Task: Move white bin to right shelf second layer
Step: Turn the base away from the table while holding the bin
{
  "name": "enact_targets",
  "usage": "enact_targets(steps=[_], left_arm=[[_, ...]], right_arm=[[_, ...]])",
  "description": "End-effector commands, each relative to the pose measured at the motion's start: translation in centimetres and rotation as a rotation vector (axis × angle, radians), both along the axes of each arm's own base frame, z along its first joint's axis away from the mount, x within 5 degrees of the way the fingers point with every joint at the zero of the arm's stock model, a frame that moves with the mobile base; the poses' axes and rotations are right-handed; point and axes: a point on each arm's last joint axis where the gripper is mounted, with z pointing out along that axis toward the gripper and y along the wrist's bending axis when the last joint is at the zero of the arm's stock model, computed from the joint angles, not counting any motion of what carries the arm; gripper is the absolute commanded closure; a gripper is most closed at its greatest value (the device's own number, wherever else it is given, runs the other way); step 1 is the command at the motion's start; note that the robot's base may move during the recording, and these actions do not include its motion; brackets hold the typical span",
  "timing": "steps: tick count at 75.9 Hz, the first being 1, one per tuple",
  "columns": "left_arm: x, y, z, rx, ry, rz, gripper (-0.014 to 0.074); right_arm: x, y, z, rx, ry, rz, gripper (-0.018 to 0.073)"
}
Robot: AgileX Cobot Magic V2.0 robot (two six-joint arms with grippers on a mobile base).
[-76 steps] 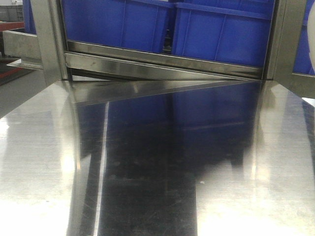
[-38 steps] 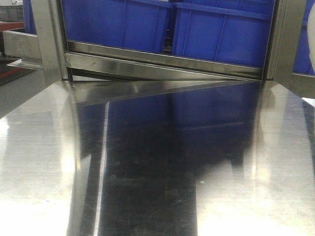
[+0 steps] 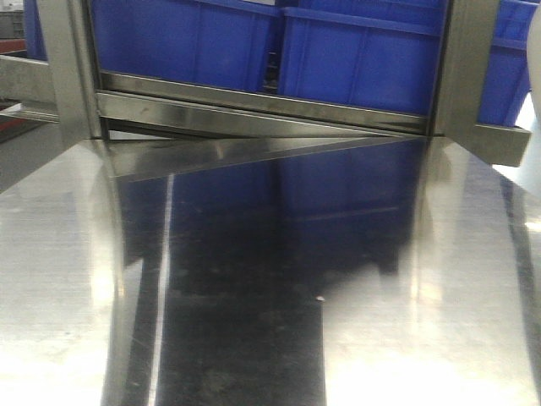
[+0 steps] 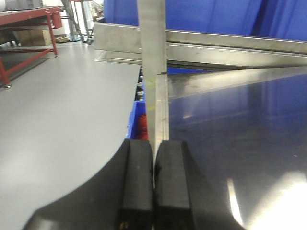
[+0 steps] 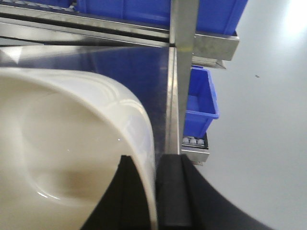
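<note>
The right gripper is clamped on the white bin. In the right wrist view its two black fingers stand a narrow gap apart, and the bin's glossy cream wall runs up through that gap, one finger inside the tub and the other outside. The bin fills the frame from 6 to 10 o'clock, with its rounded rim curving toward 12. Beyond it lies the mirror-like steel tabletop. A steel upright post rises at 12 o'clock, and large blue crates sit behind a steel rail. At 3 o'clock, past the table edge, a smaller blue crate sits lower down, with a few small white rollers under its near end. Which shelf level that is cannot be told.

The left gripper is fully closed and empty, its black pads pressed together at 6 o'clock in its wrist view. It lines up with another steel post at the tabletop's left edge. Grey floor spreads toward 9 o'clock.

The front view shows the reflective tabletop, blue crates at 12 o'clock and part of the white bin at the upper right edge, with no arm in sight.
</note>
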Motion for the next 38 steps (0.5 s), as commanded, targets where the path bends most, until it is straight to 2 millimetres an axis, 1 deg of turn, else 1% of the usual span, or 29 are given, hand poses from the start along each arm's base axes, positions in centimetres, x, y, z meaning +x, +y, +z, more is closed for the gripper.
enact_targets(steps=[1, 38], left_arm=[[0.05, 0.00, -0.37, -0.009, -0.066, 0.001, 0.0512], [0.05, 0.00, -0.37, -0.009, -0.066, 0.001, 0.0512]], right_arm=[[0.13, -0.08, 1.79, 0.007, -0.121, -0.013, 0.0482], [0.13, -0.08, 1.79, 0.007, -0.121, -0.013, 0.0482]])
